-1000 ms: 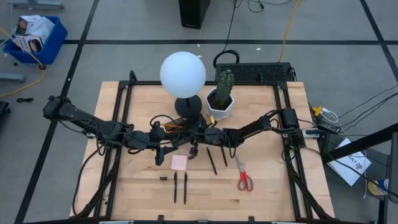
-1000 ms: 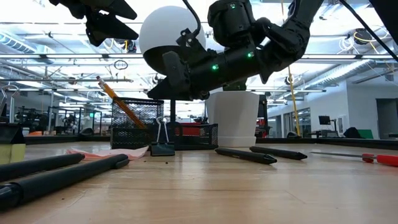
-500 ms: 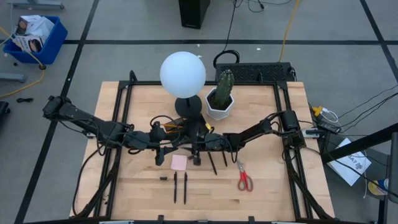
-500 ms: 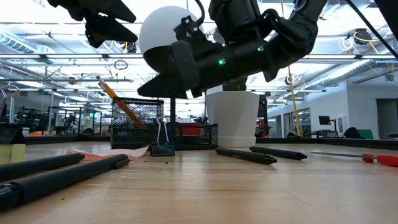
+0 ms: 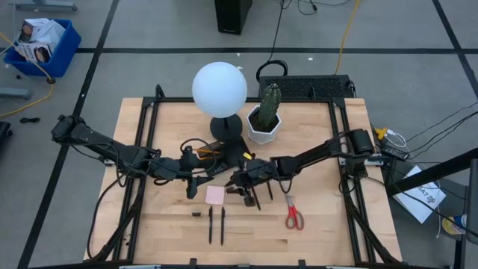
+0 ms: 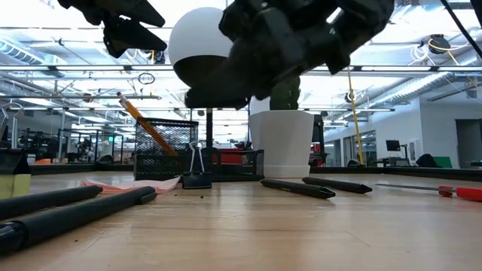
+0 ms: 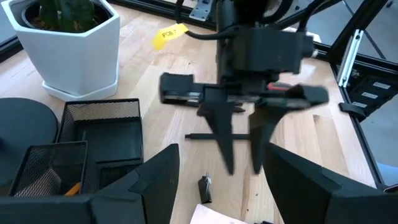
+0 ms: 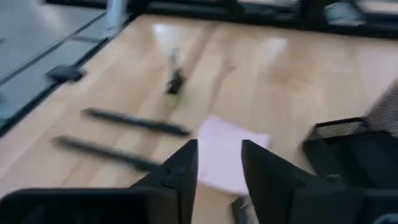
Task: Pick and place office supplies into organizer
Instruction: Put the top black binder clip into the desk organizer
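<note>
The black mesh organizer (image 5: 210,153) stands before the lamp base, an orange pencil (image 6: 140,120) leaning in it. On the wood lie a pink sticky-note pad (image 5: 215,195), a binder clip (image 7: 204,186), two black pens (image 5: 216,225) near the front, two more pens (image 5: 261,192) and red-handled scissors (image 5: 293,214). My right gripper (image 7: 242,168) hangs open above the table between pad and pens, nothing between its fingers. My left gripper (image 5: 197,181) waits open left of the pad, above the table.
A lamp with a white globe (image 5: 219,88) and a white hexagonal cactus pot (image 5: 264,127) stand behind the organizer. A tiny dark bit (image 5: 196,214) lies near the front pens. Bare wood stretches along the near edge and at the right.
My right gripper has drawn back from beside the organizer toward the table's near edge, tipping from steeply down to a shallower slant. It now hangs by the pink pad. My left arm has kept still.
</note>
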Available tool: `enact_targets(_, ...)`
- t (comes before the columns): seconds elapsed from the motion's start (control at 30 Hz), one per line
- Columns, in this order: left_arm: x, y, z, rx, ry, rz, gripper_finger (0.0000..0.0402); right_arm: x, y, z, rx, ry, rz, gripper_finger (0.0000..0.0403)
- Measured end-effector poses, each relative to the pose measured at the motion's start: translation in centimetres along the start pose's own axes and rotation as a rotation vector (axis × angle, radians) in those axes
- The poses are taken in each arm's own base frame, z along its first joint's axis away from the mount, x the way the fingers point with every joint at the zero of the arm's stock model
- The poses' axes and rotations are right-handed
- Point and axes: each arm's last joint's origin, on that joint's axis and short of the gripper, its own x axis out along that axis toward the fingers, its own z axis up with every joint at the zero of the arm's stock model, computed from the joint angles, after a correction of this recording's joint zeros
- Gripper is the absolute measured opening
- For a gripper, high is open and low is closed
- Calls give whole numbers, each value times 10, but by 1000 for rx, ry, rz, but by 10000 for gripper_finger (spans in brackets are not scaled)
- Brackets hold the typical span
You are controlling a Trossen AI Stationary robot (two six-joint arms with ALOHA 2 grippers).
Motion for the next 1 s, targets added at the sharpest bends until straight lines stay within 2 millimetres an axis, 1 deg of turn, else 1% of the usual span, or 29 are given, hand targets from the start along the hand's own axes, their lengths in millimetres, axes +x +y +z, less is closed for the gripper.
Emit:
enact_targets(0.1,0,0,0,0,0,0,232,-2,3,1,-12,6,97,145)
enact_targets(0.17,0,0,0,0,0,0,232,-2,4,1,-33,7,122,156)
enact_targets(0.27,0,0,0,-2,-4,-2,232,-2,4,-1,-62,24,109,163)
enact_targets(0.4,0,-1,3,-3,-26,-12,232,-3,1,-3,-69,51,59,164)
enact_targets(0.57,0,-1,3,0,-29,-13,232,-1,1,-5,-90,55,48,164)
enact_targets(0.7,0,-1,3,0,-29,-13,232,-1,-2,-6,-119,73,-33,164)
enact_targets(0.8,0,-1,3,1,-27,-13,232,-2,-4,-13,-119,96,-69,164)
enact_targets(1.0,0,-2,3,-3,-33,-16,232,-7,-9,-28,-111,52,-88,164)
